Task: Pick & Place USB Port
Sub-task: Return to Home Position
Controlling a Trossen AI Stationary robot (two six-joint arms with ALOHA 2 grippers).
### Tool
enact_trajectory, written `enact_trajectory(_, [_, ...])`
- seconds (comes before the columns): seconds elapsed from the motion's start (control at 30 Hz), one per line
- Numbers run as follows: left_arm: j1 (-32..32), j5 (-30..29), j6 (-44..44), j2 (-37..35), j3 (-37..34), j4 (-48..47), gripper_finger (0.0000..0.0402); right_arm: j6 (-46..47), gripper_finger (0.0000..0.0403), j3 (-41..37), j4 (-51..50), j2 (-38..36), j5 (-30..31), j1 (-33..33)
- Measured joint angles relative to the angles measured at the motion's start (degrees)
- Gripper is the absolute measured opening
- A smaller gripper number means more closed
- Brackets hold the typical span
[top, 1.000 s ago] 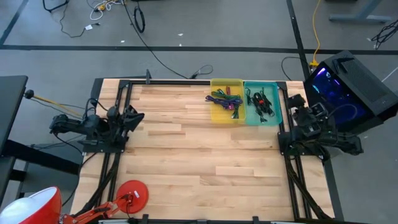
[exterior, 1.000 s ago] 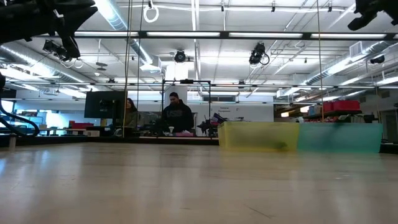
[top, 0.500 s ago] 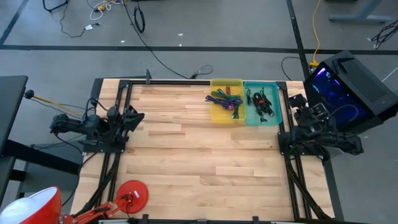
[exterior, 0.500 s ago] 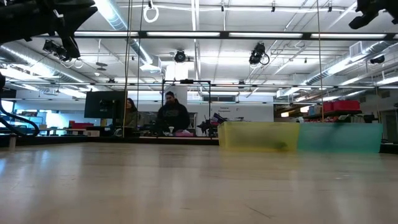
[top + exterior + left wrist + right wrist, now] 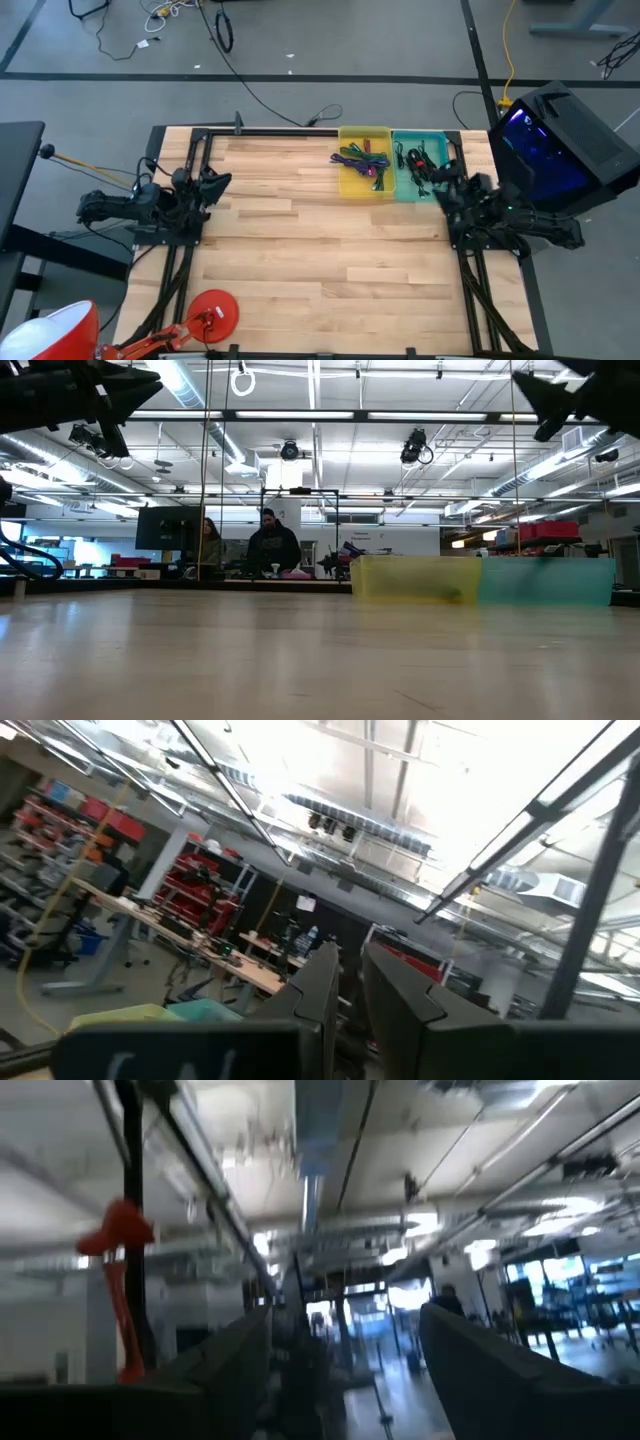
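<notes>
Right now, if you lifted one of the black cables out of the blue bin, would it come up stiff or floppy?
Probably floppy: the black cables lie in loose loops in the blue bin. They look tangled together, so lifting one may drag others. Likely light, being thin. Left gripper and right gripper hang at the table's sides.

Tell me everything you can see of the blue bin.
The blue bin is a rectangular, translucent teal plastic tray, open-topped and upright at the wooden table's far edge, right of centre. Its long side touches the yellow bin. Tangled black cables with a bit of red lie inside. The right gripper hovers well above its near right corner, not touching.
</notes>
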Motion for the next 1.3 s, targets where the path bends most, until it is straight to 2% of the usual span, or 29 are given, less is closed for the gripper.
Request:
enact_trajectory(0.07, [1.2,0.0,0.0,0.0,0.0,0.0,0.0055,-2.3,0.0256,0.0,-5.4,0.0,-1.6,0.0])
enact_trajectory(0.2, [2.6,0.0,0.0,0.0,0.0,0.0,0.0055,-6.4,0.0256,0.0,-15.8,0.0,-1.1,0.0])
enact_trajectory(0.37, [3.9,0.0,0.0,0.0,0.0,0.0,0.0055,-6.1,0.0256,0.0,-24.4,0.0,2.5,0.0])
enact_trajectory(0.47, [4.6,0.0,0.0,0.0,0.0,0.0,0.0055,-5.8,0.0256,0.0,-28.2,0.0,2.4,0.0])
enact_trajectory(0.8, [4.5,0.0,0.0,0.0,0.0,0.0,0.0055,0.3,0.0256,0.0,-29.3,0.0,2.4,0.0])
enact_trajectory(1.3, [4.6,0.3,2.0,0.0,0.0,-0.3,0.0055,0.4,0.0256,0.0,-29.2,0.0,2.4,0.0])
